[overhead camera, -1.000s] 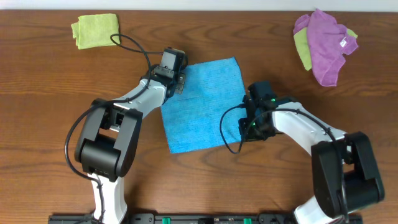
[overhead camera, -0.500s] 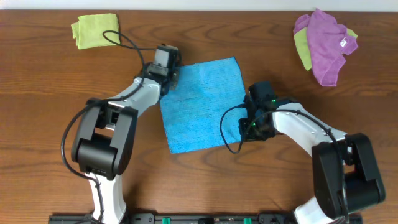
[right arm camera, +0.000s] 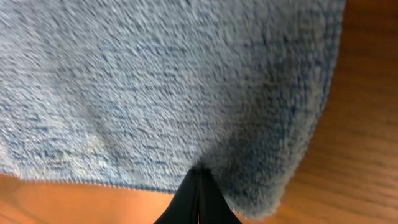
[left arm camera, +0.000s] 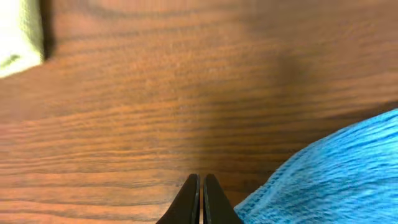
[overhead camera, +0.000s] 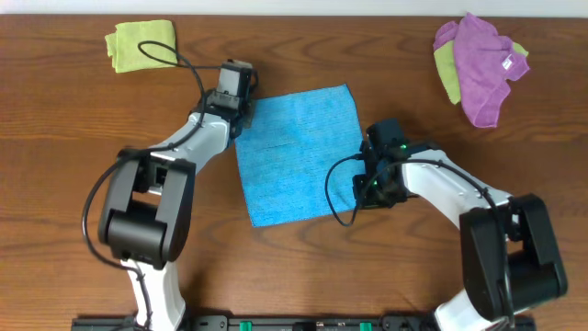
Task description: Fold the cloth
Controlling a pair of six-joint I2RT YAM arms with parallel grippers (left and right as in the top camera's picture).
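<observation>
The sky-blue cloth [overhead camera: 299,152] lies spread flat in the middle of the table. My left gripper [overhead camera: 237,87] is shut and empty just off the cloth's far left corner. In the left wrist view its fingers [left arm camera: 200,183] rest over bare wood, with the cloth's edge [left arm camera: 329,174] just to their right. My right gripper [overhead camera: 366,191] sits at the cloth's near right corner. In the right wrist view its fingers [right arm camera: 199,174] are shut, and the fuzzy cloth [right arm camera: 161,87] bunches at their tips.
A lime-green cloth [overhead camera: 140,43] lies at the far left; its corner shows in the left wrist view [left arm camera: 18,37]. A purple cloth [overhead camera: 485,64] lies crumpled on another lime-green cloth [overhead camera: 446,72] at the far right.
My left gripper has moved up and to the left, off the cloth's far left corner and onto bare wood. The right arm and the cloth have not moved.
</observation>
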